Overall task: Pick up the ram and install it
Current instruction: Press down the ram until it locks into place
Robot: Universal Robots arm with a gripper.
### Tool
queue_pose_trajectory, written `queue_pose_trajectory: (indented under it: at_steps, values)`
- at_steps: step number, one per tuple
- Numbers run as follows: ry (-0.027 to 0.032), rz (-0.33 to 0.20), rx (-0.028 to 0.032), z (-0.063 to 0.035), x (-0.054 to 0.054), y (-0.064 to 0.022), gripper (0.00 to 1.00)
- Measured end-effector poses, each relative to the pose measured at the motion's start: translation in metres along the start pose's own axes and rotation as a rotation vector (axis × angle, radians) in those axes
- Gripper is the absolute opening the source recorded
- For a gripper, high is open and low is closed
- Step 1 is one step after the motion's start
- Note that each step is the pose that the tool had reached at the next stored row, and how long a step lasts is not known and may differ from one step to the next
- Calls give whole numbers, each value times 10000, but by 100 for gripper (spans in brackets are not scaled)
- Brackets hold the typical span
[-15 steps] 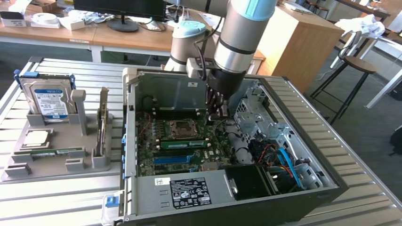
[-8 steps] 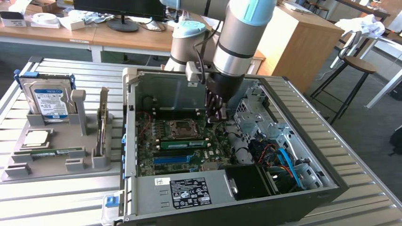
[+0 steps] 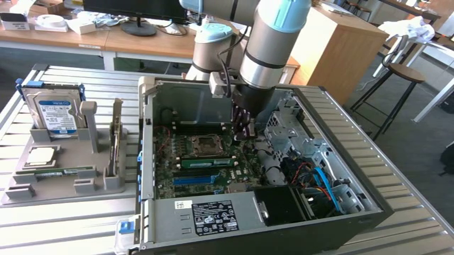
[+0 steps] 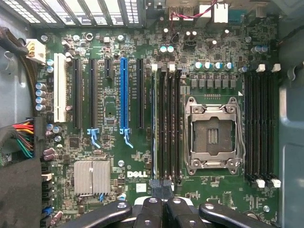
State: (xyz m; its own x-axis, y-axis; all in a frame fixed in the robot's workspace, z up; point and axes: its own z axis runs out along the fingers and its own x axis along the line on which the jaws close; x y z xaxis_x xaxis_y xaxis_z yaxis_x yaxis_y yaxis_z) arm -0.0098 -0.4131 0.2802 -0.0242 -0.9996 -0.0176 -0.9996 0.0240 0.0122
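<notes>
Wrist view: fingers (image 4: 164, 209) are closed and empty above the motherboard (image 4: 142, 156); the ram (image 4: 155, 123) sits directly ahead, its long axis running away from them

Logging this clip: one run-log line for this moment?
claw: shut, empty, inside open computer case | green ram stick: in motherboard slot | second green ram stick: on grey holder tray

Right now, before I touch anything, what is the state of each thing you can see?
hand: shut, above the motherboard
ram in the case: standing in a slot beside the CPU socket
ram on the tray: standing on its long edge in its holder
CPU socket: empty
computer case: on its side, open
hard drive: upright on the tray
expansion card: upright on the tray
</notes>
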Motion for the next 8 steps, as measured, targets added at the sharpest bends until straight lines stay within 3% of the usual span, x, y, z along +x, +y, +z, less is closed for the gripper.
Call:
queue_pose_trajectory:
  at_steps: [8]
  values:
    - [-3, 0, 1, 2, -1, -35, 10]
